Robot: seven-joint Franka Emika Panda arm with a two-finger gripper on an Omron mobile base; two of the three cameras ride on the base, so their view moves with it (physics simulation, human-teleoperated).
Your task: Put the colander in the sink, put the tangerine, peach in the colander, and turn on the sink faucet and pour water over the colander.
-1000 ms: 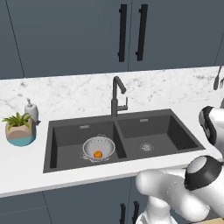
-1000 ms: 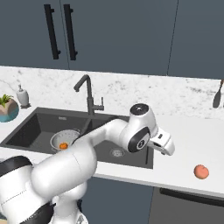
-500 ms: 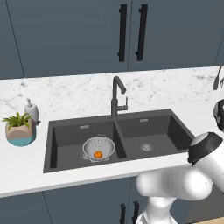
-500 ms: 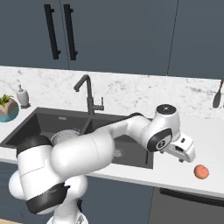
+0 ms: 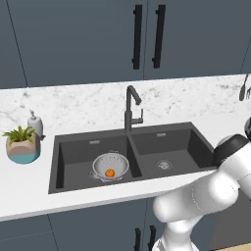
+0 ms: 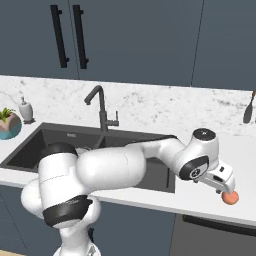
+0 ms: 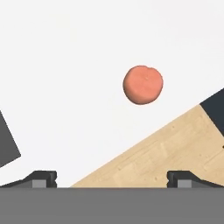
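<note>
The silvery colander (image 5: 110, 164) sits in the left basin of the dark sink (image 5: 181, 142). The bright orange tangerine (image 5: 110, 172) lies inside it. The pinkish peach (image 6: 230, 198) rests on the white counter near its front edge, far right of the sink. My gripper (image 6: 226, 189) hovers above and a little short of the peach. In the hand view the peach (image 7: 143, 84) lies ahead on the counter, and my gripper (image 7: 113, 180) is open with nothing between the wide-apart fingertips (image 7: 41, 178). The dark faucet (image 5: 130, 107) stands behind the divider between the basins.
A teal-and-tan plant pot (image 5: 22, 147) and a white soap dispenser (image 5: 34, 122) stand left of the sink. A dark utensil (image 6: 248, 107) hangs at the far right wall. Past the counter edge, the wooden floor (image 7: 175, 144) lies on the near side of the peach.
The arm has swung right, away from the sink and across the counter. The gripper has come down from beside the sink to near the peach.
</note>
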